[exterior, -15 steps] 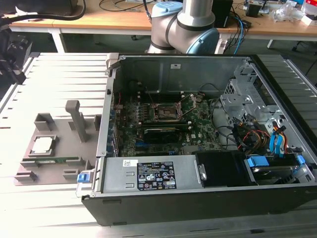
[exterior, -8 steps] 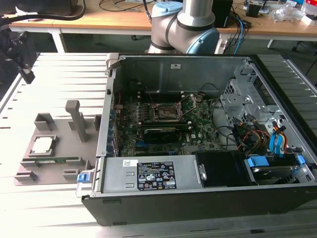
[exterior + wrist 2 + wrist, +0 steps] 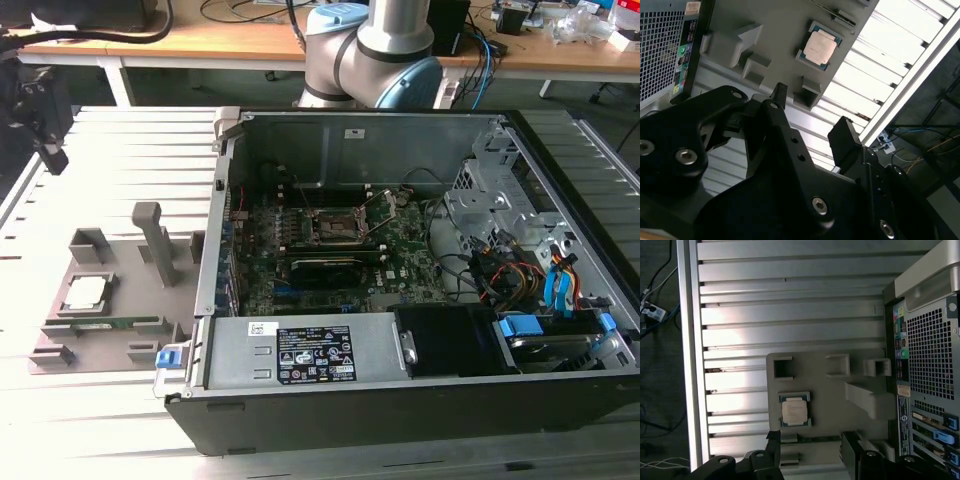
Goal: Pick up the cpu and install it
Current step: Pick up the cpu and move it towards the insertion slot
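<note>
The cpu [image 3: 85, 292] is a small square chip with a dull silvery top, lying flat in a recess of the grey holder plate [image 3: 135, 300] at the exterior view's left. It lies flat in both wrist views too, cpu [image 3: 820, 47] and cpu [image 3: 794, 410]. My black gripper [image 3: 42, 135] hangs high above the slatted table, beyond the holder plate and well apart from the chip. In both wrist views its two fingers stand apart, open gripper [image 3: 810, 112] and gripper [image 3: 811, 440], with nothing between them. The dark socket [image 3: 338, 228] sits on the motherboard inside the open computer case.
The open computer case [image 3: 215, 250] lies on its side just to the exterior view's right of the holder plate. A narrow green memory stick [image 3: 110, 323] lies on the plate near the chip, and grey posts [image 3: 150, 240] stand up from it. The arm's base [image 3: 370, 50] is behind the case.
</note>
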`<state>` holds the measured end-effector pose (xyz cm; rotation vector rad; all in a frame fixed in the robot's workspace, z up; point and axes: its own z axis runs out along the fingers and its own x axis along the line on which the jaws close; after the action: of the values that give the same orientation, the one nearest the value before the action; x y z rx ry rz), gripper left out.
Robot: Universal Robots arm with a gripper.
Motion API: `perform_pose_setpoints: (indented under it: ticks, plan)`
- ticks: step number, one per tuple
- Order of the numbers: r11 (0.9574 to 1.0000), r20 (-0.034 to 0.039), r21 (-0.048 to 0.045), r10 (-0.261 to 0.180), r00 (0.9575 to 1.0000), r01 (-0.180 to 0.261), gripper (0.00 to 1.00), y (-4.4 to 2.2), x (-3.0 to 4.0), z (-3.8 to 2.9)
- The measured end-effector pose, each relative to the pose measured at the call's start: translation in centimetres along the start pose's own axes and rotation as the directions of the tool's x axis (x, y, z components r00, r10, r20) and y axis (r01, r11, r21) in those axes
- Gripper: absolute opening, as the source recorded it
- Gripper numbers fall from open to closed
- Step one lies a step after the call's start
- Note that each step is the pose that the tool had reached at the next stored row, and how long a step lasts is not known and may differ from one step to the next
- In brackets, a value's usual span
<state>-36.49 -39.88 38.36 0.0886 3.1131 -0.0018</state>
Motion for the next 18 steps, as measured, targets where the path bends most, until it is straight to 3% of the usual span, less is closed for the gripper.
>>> perform_pose_setpoints:
  ticks: [18]
  plan:
    - [1.0000,0.0000,0.0000,0.000,1.0000,0.000,0.60,-0.01,0.24,2.13]
